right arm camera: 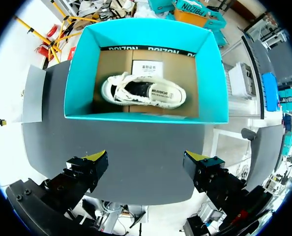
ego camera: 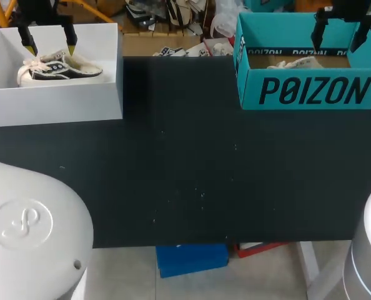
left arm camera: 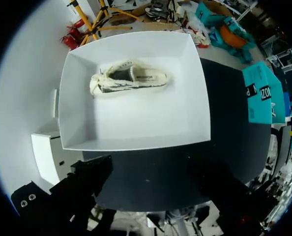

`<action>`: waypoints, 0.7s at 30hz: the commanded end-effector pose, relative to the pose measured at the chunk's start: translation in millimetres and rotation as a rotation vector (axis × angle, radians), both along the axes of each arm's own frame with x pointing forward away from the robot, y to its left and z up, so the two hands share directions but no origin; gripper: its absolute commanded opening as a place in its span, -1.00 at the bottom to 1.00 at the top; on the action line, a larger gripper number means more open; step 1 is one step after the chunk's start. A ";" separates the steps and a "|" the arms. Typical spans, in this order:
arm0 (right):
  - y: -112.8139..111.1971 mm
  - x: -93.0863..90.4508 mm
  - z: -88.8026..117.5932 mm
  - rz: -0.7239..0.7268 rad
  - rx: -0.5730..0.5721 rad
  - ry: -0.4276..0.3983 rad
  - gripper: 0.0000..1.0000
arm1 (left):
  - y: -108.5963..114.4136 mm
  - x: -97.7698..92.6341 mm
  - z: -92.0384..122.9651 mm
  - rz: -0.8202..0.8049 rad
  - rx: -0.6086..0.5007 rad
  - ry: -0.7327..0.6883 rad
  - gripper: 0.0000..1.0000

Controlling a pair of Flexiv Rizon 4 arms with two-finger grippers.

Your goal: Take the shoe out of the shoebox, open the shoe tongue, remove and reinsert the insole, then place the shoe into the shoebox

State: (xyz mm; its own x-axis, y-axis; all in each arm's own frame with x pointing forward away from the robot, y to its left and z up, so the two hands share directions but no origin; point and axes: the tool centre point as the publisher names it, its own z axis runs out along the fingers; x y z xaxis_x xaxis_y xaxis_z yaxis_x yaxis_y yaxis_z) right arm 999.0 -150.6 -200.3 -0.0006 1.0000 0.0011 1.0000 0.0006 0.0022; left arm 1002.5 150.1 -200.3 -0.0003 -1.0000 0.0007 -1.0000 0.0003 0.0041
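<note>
Claws (ego camera: 49, 47) (ego camera: 340, 31) agape, over shoeboxes (ego camera: 54, 103) (ego camera: 310, 90) (far corners)

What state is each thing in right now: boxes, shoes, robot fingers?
White box: open, lidless.
Shoe in white box: lying inside, ungripped.
Teal box: open, lidless.
Shoe in teal box: lying inside, ungripped.
Left fingers: open, above white box.
Right fingers: open, above teal box.

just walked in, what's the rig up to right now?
Nothing is grasped yet. The left gripper hangs open above the white shoebox, which has a cream shoe lying in it. The right gripper hangs open above the teal shoebox, which holds a second shoe. Neither shoe has been taken out.
</note>
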 end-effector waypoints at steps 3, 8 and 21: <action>0.0 0.0 0.0 0.000 0.000 0.000 1.00 | 2.5 2.8 1.2 -0.288 0.024 0.002 1.00; 0.0 0.0 0.0 0.000 0.000 0.000 1.00 | 4.1 14.3 2.8 -0.365 0.174 -0.065 1.00; 0.0 0.0 0.0 0.000 0.000 0.000 1.00 | 3.3 14.9 8.2 -0.450 0.202 -0.122 1.00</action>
State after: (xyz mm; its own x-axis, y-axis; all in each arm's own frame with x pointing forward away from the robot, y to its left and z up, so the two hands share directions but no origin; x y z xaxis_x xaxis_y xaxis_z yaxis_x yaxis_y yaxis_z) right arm 998.6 -151.0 -200.5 -0.0012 1.0000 0.0015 1.0000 0.0012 0.0033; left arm 1018.8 153.0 -197.2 -0.3513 -0.9183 -0.1823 -0.9318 0.3620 -0.0278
